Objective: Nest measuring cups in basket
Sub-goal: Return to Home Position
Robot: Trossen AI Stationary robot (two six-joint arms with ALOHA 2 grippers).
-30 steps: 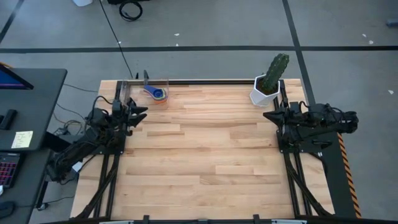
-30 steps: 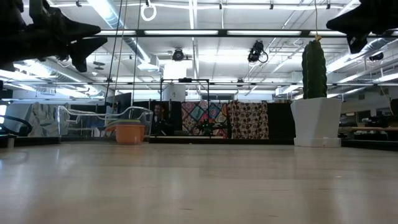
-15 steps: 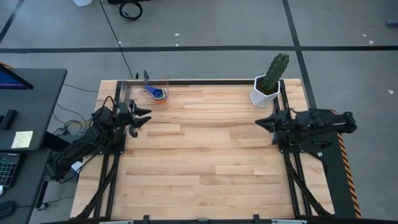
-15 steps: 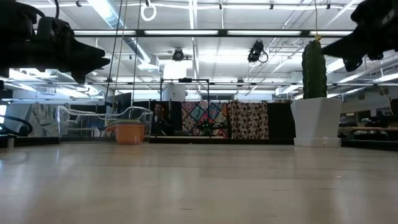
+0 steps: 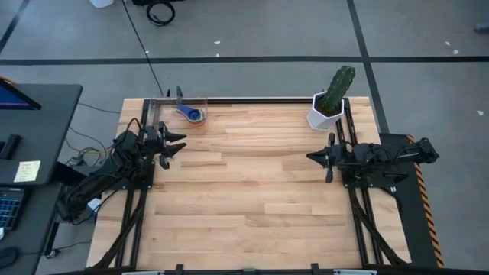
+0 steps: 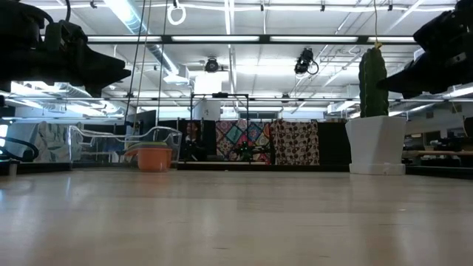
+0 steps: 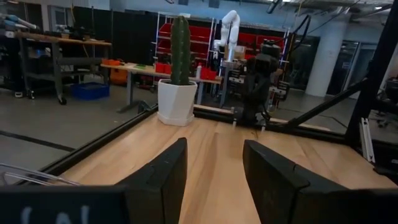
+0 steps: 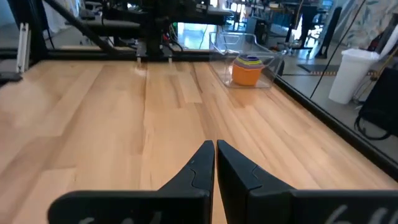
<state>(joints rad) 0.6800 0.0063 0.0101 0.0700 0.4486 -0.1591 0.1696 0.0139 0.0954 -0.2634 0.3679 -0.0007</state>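
The measuring cups [image 5: 195, 115] sit nested in one stack inside the clear basket [image 5: 192, 109] at the table's far left corner. The orange cup [image 8: 247, 73] is outermost, with yellow, green and blue rims above it, and a blue handle points toward the far edge. My left gripper [image 5: 180, 140] hovers open just near-left of the basket, fingers [image 7: 165, 180] apart and level. My right gripper [image 5: 309, 157] hovers shut near the table's right side, pointing left, fingertips together [image 8: 216, 158]. Neither touches anything.
A white hexagonal pot [image 5: 322, 116] with a green cactus [image 5: 340, 82] stands at the far right corner, just beyond my right arm. Black frame rails run along the table's left, right and far edges. Bare wood [image 5: 252, 191] spans the middle and near part.
My right gripper has swung from beside the cactus pot toward the table's near edge and a little leftward, dropping lower. My left gripper sank slightly early on, then held still. The cups and basket have not moved.
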